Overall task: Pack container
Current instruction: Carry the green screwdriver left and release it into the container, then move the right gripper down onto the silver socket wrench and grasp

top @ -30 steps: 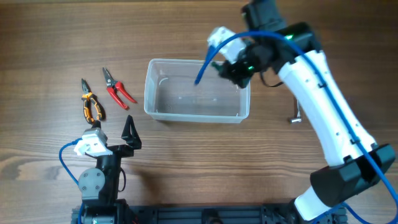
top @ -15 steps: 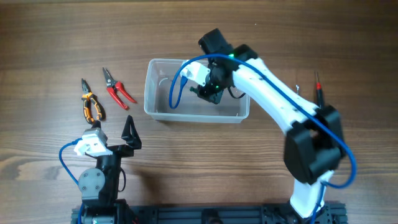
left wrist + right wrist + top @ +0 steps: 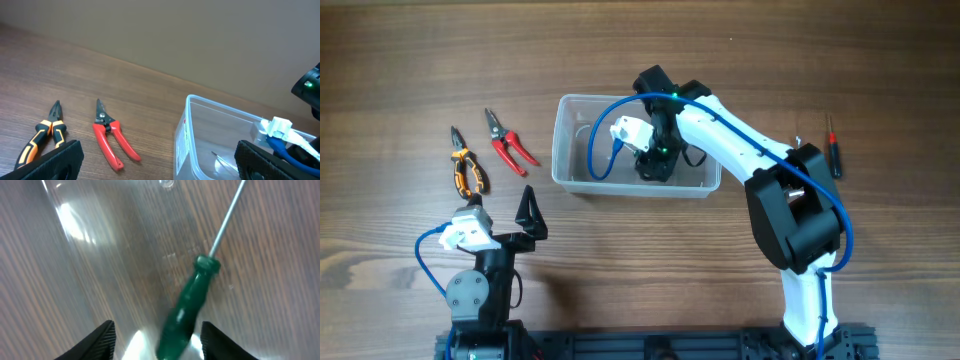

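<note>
The container [image 3: 560, 140] is a clear plastic tub on the wooden table; it also shows in the left wrist view [image 3: 184, 131]. My right gripper [image 3: 655, 165] is down inside it, open. A green-handled screwdriver [image 3: 189, 302] lies between the spread fingers [image 3: 156, 341], on the tub's floor, untouched by either finger. Its metal shaft shows through the tub's open top in the left wrist view [image 3: 220, 159]. My left gripper [image 3: 530, 212] is open and empty, near the table's front, left of the tub [image 3: 160, 161].
Red-handled snips [image 3: 508, 145] [image 3: 112, 137] and orange-and-black pliers [image 3: 467, 170] [image 3: 42, 136] lie left of the tub. A red-and-black screwdriver [image 3: 832, 145] lies at the right, beyond the right arm.
My right arm has swung left from above the tub's right rim and lowered its gripper into the tub. The left arm has not moved.
</note>
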